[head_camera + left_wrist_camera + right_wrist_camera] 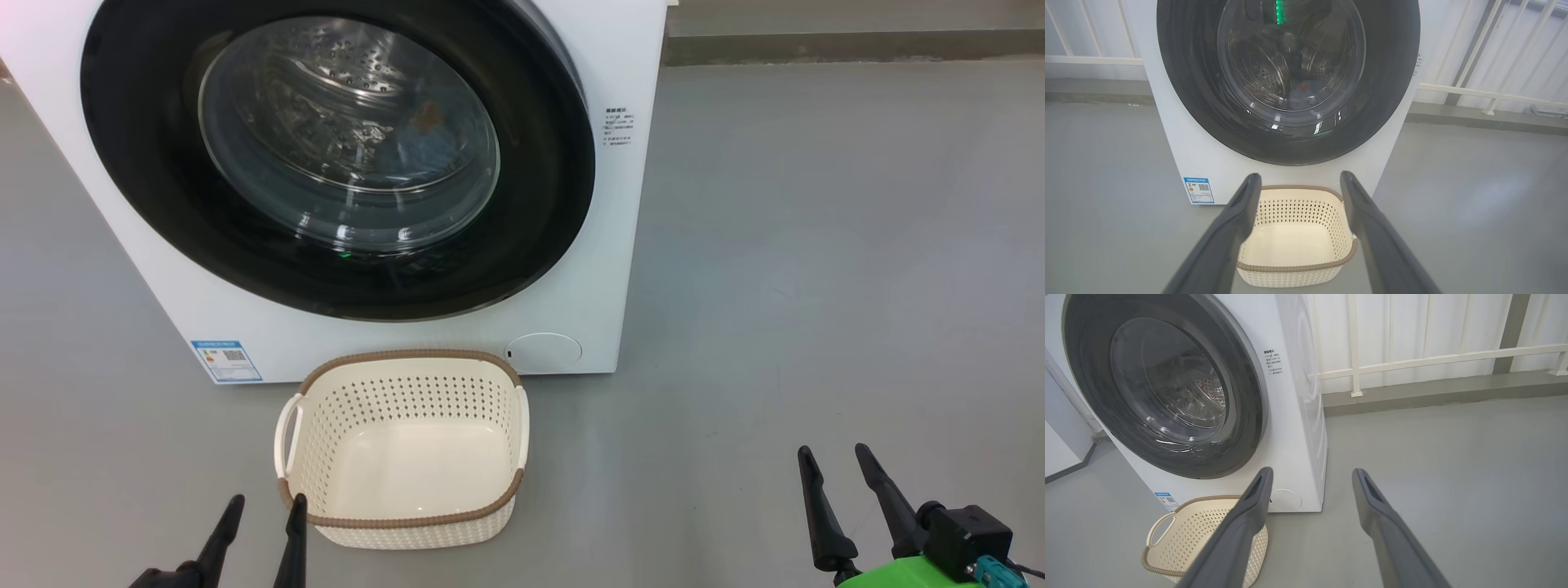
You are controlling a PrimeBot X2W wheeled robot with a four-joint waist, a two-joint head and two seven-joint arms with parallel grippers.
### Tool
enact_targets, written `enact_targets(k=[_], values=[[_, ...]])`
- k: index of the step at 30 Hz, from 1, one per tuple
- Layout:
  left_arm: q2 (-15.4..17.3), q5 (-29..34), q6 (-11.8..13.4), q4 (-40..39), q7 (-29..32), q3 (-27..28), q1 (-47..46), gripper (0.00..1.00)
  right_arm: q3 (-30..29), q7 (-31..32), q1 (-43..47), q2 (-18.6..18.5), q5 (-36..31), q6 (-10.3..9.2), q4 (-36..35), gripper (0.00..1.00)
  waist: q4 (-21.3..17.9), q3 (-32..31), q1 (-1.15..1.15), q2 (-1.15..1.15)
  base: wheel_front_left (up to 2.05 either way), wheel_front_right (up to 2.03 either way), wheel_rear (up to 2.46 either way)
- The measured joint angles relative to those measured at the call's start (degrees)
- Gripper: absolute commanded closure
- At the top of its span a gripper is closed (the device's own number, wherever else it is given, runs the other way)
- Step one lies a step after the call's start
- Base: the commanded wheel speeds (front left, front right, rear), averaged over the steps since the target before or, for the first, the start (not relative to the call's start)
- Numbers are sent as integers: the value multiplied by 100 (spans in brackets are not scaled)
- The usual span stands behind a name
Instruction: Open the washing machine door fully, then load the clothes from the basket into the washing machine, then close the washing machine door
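I see the door [147, 163] shut on the washing machine [608, 245], blue clothes [429, 143] behind its glass, and the basket [408, 358] on the floor [816, 245] just in front. My left claw [269, 500] and right claw [833, 451] are each spread apart. The right wrist view adds a white railing [1412, 361].

Two printed items stand on the white front of the washing machine [616, 269].

1. A blue label sticker [227, 360] sits at the lower left corner of the front, below the washing machine door [147, 163]. It carries a QR code [235, 354] on a white field, a blue header band and several lines of small print. None of the print can be read.

2. A block of short dark text lines [619, 127] is printed to the right of the door, near the right edge of the front. The characters are too small to read.
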Motion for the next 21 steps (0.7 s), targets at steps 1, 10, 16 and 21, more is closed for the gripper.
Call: enact_targets(k=[1,10,16,21], values=[[0,0,0,0,1,0,-1,0,0,0,0,0,0,0,1,0,1,5,0,0,0,0,0],[1,1,0,-35,1,9,-1,0,-1,0,-1,0,0,0,14,0,10,38,0,0,0,0,0],[-137,-14,2,196,3,-69,82,100,8,3,44,46,9,1,322,100,13,44,0,0,0,0,0],[-193,-248,2,252,62,-76,135,100,4,83,102,59,252,1,385,100,-5,42,2,0,0,0,0]])
